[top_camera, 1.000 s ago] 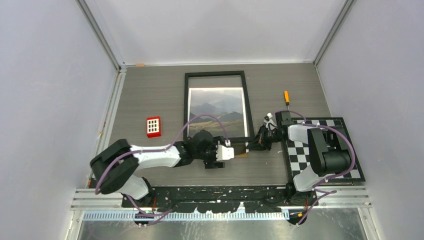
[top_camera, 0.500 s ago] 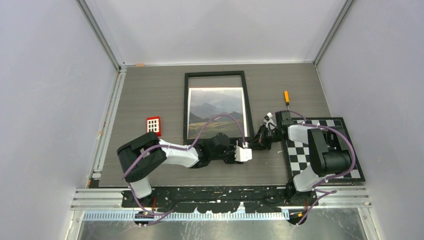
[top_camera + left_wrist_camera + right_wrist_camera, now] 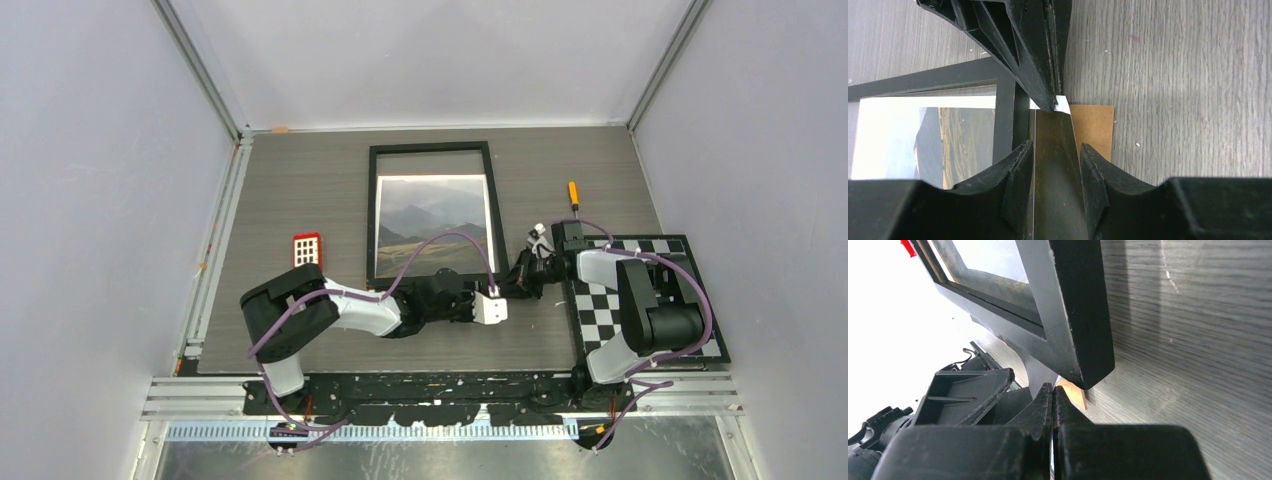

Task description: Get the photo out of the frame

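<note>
A small red block point(image 3: 307, 248) with a grid of white squares lies on the grey wood-grain surface point(image 3: 300, 180), left of centre. An orange-handled screwdriver point(image 3: 574, 194) lies farther right, toward the back. Nearer than it, at the surface's right edge, sits a black-and-white checkerboard point(image 3: 596, 322).

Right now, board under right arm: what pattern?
Black-and-white checks on the board; best in top view.
</note>
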